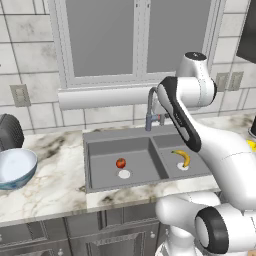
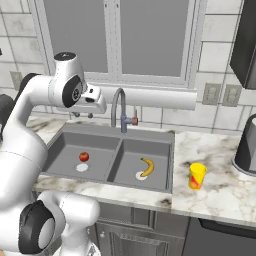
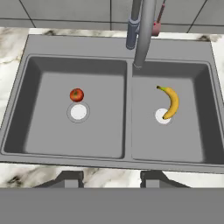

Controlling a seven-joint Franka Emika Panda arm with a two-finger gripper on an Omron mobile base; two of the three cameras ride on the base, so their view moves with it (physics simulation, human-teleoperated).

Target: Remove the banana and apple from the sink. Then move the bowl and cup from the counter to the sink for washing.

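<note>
The gripper (image 3: 111, 178) hangs high above the sink (image 3: 127, 151), looking almost straight down into it from the front edge, its two fingertips set apart with nothing between them. Both fruits lie below and ahead of it: the apple (image 3: 76, 94) in the left basin, just behind that basin's white drain, and the banana (image 3: 169, 102) in the right basin, its lower tip resting over the other drain. The banana's long axis runs roughly front to back in the basin, bowed outward toward the right wall, so a grasp across its middle would likely call for the fingertips to close side to side. Neither fruit is clearly nearer; the gripper sits about over the divider between the basins, so either calls for a descent and a small sideways shift. The curved faucet (image 3: 142, 33) rises from the back rim and arches over the divider, near the banana's upper tip, and looks like the main thing to avoid on a reach into the right basin. The bowl (image 1: 15, 167) waits on the bench (image 1: 45, 192) well to the left of the sink, and the cup (image 2: 197, 176) stands on the bench to the right, near a dark appliance (image 2: 247, 147). Nothing of the task appears done yet.
</note>
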